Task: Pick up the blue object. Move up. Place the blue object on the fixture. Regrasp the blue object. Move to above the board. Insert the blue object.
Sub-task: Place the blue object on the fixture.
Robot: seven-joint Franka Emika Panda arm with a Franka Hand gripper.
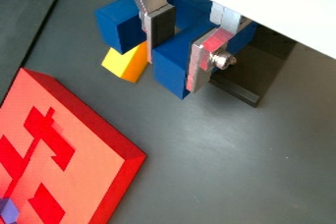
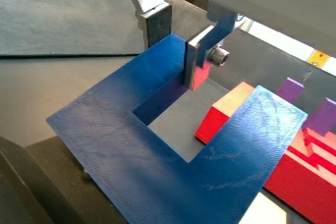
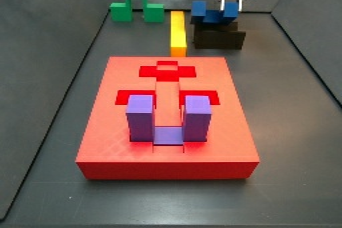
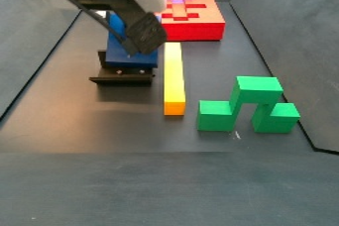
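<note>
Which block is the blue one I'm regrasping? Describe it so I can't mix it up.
Start at the big red board, then look past its far end, right of the yellow bar. There the blue block is held at the black fixture, with the end effector around it. It is darker than the purple block on the board.

The scene is covered from four positions. In a side view the board (image 3: 167, 112) is seen lengthwise from a high point at its near end, with the fixture (image 3: 219, 38) and yellow bar (image 3: 178, 30) far behind it. The opposite end is taken in a side view where the green block (image 4: 248, 105) lies nearest and the board (image 4: 195, 18) farthest. In both wrist views the gripper (image 1: 180, 45) is looked down on closely, its fingers (image 2: 203, 55) closed on the blue object (image 2: 171, 149); the board is shared by all.
</note>
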